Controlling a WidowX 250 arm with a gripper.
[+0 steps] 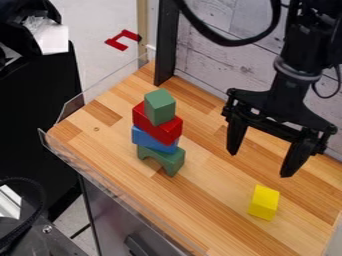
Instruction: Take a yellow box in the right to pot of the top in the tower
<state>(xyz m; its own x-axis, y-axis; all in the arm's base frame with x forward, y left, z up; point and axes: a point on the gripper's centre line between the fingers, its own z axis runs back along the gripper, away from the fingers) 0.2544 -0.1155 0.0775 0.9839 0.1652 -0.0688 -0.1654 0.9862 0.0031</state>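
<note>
Camera view: your gripper (pixel 260 163) hangs spread, empty. Yellow block (pixel 264 202) is probably light, stiff, slightly slick; you'd best pinch opposite sides, at their centres.

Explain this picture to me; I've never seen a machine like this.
There is one picture, taken by a fixed camera looking down at a slant on a wooden table. The black machine coming in from the top edge is a robot arm. Its jaws work like a pair of pincers; they are spread apart, hanging over the table, and hold nothing.

Below them in the picture lies a yellow block. To its left stands a small tower: a green arch at the bottom, then a blue block, a red block and a green cube on top.
</note>
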